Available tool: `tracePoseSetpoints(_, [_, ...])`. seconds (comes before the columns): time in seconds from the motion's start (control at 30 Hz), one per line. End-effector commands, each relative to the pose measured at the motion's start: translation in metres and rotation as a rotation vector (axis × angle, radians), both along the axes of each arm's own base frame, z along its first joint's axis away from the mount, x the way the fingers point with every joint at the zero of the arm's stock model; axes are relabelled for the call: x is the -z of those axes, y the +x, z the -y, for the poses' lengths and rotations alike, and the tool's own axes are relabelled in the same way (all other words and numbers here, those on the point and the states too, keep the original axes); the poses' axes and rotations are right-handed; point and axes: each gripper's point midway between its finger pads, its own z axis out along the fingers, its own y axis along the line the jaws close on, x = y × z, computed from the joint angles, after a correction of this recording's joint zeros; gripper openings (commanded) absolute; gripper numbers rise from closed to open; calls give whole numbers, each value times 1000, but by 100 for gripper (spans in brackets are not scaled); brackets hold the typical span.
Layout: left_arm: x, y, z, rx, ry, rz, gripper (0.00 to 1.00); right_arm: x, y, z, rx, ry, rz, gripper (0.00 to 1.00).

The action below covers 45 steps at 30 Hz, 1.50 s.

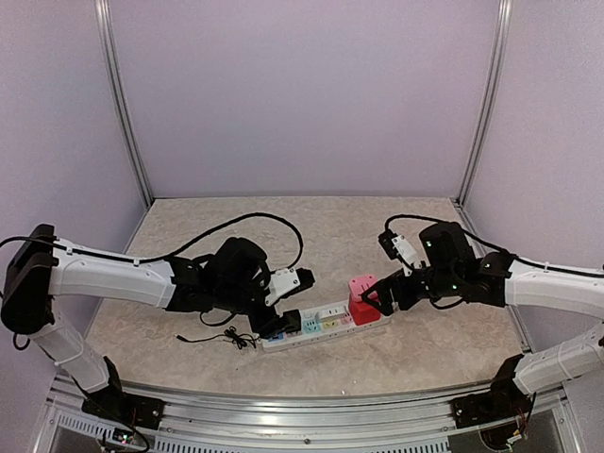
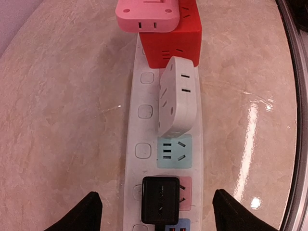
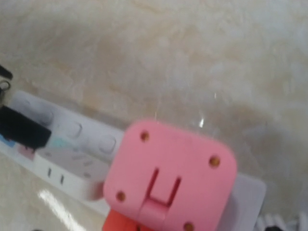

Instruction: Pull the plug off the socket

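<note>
The socket, a long white power strip (image 1: 326, 326) with pastel outlet faces, lies on the table and runs up the left wrist view (image 2: 144, 110). A black plug (image 2: 161, 199) sits in its pink outlet. My left gripper (image 2: 160, 211) is open, with one finger on each side of the strip, level with the black plug and touching nothing. My right gripper (image 1: 381, 294) is open just short of the pink and red cubes (image 1: 361, 297) at the strip's right end. A pink cube (image 3: 171, 178) fills the lower middle of the right wrist view, and the fingertips barely show.
A white adapter (image 2: 178, 96) is plugged in beyond the black plug. Behind it stands a red cube (image 2: 171, 41) with the pink cube (image 2: 147, 14) above it. A thin black cable (image 1: 226, 338) lies left of the strip. Enclosure walls stand at the back, left and right.
</note>
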Motion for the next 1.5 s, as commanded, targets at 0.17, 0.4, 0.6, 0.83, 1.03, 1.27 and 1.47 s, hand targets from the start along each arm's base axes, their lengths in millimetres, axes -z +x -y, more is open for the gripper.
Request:
tracePoseSetpoints(0.17, [-1, 3, 12, 9, 7, 14, 75, 34, -7, 1, 109, -92, -47, 100])
tracePoseSetpoints(0.4, [1, 5, 15, 5, 14, 3, 70, 51, -5, -1, 143, -154, -36, 99])
tracePoseSetpoints(0.6, [7, 6, 18, 1, 21, -18, 69, 60, -5, -7, 154, -165, -41, 97])
tracePoseSetpoints(0.83, [11, 8, 18, -15, 34, -33, 67, 69, -2, -8, 171, -188, -37, 89])
tracePoseSetpoints(1.03, [11, 14, 14, -52, 20, -73, 67, 71, 7, -8, 193, -205, -3, 79])
tracePoseSetpoints(1.27, [22, 17, 11, -99, 49, -109, 66, 71, 15, -14, 190, -197, 23, 66])
tracePoseSetpoints(1.47, [30, 18, 9, -146, 87, -160, 61, 75, 21, -19, 180, -197, 25, 59])
